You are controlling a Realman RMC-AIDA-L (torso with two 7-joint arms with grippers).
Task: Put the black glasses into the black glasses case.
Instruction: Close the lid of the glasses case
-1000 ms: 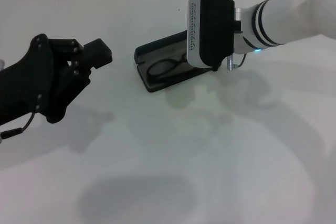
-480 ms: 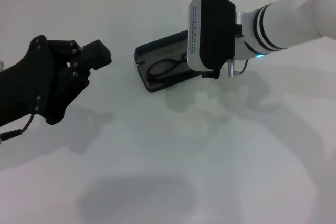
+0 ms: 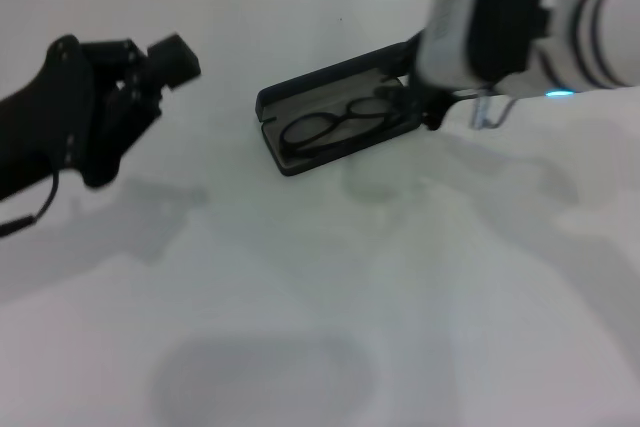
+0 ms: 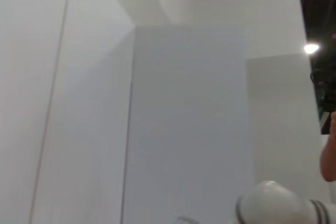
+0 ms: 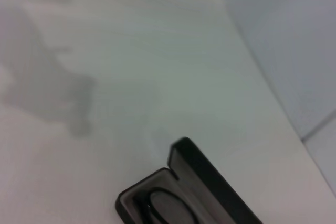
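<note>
The black glasses case (image 3: 300, 159) lies open at the far middle of the white table, its lid (image 3: 330, 77) raised behind it. The black glasses (image 3: 335, 123) rest inside on the grey lining, lenses up. My right gripper (image 3: 418, 102) hovers at the case's right end, under the big white wrist housing. The right wrist view looks down on the same case (image 5: 137, 199) with its lid (image 5: 210, 179) up and the glasses (image 5: 164, 206) in it. My left gripper (image 3: 168, 57) hangs well off to the left of the case, above the table.
The white table (image 3: 320, 287) spreads around the case, with only arm shadows on it. A tiled wall runs along its far edge. The left wrist view shows pale wall panels and a piece of the white right arm (image 4: 273, 205).
My right arm has swung to the right and back off the case, uncovering the glasses lying inside. The left arm has shifted a little farther out and to the left.
</note>
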